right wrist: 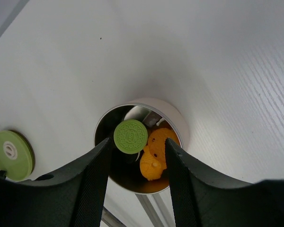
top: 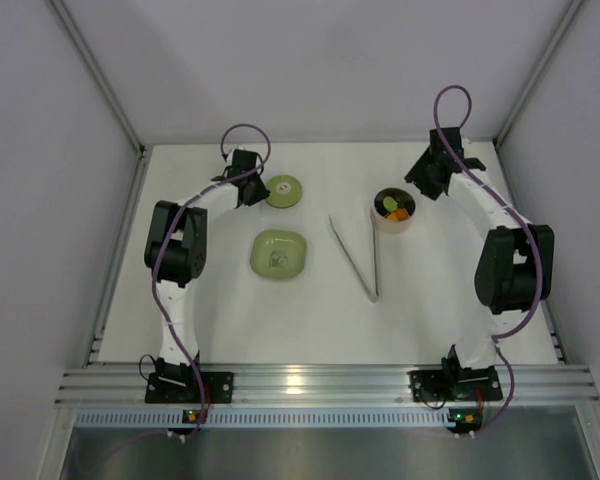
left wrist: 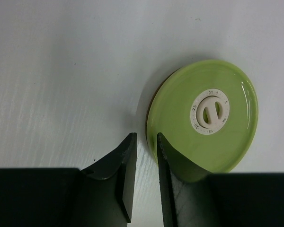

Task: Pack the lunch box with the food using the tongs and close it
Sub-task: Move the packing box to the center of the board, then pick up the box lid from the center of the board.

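Observation:
The lunch box (top: pixel 393 213) (right wrist: pixel 180 124), a round metal tin, stands uncovered at the back right. Inside it lies the food: a green cookie (right wrist: pixel 130 136) and orange pieces (right wrist: pixel 157 156). My right gripper (right wrist: pixel 137 140) (top: pixel 421 186) hovers over the tin, open, with nothing between its fingers. The round green lid (top: pixel 284 190) (left wrist: pixel 203 118) with a white centre mark lies flat on the table. My left gripper (left wrist: pixel 146 136) (top: pixel 252 192) is at the lid's left edge. It is open by a narrow gap, and its right finger overlaps the rim. The tongs (top: pixel 358 262) lie on the table in a narrow V.
A light green squarish plate (top: pixel 278 253) sits left of the tongs, in front of the lid. White walls enclose the table on the left, back and right. An aluminium rail (top: pixel 320 385) carrying both arm bases runs along the near edge.

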`<move>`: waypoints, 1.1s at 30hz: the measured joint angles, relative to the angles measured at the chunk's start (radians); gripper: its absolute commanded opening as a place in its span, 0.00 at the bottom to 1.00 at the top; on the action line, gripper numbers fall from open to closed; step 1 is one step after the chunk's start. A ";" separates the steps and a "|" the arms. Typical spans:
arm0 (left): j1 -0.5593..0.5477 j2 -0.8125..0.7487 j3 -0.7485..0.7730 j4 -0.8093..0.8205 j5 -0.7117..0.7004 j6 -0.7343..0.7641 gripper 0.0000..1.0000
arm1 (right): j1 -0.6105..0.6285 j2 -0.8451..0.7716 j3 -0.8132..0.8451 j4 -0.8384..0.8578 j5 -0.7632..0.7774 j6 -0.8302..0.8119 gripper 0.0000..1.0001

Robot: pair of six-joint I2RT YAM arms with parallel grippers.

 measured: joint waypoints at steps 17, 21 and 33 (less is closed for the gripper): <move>-0.013 0.050 0.088 -0.046 -0.026 0.027 0.01 | -0.002 -0.049 0.003 -0.003 0.000 -0.015 0.50; -0.017 0.050 0.093 -0.052 -0.033 0.029 0.00 | -0.005 -0.060 0.003 -0.003 0.000 -0.021 0.50; -0.020 0.050 0.088 -0.051 -0.032 0.030 0.13 | -0.009 -0.097 0.002 -0.002 0.000 -0.038 0.51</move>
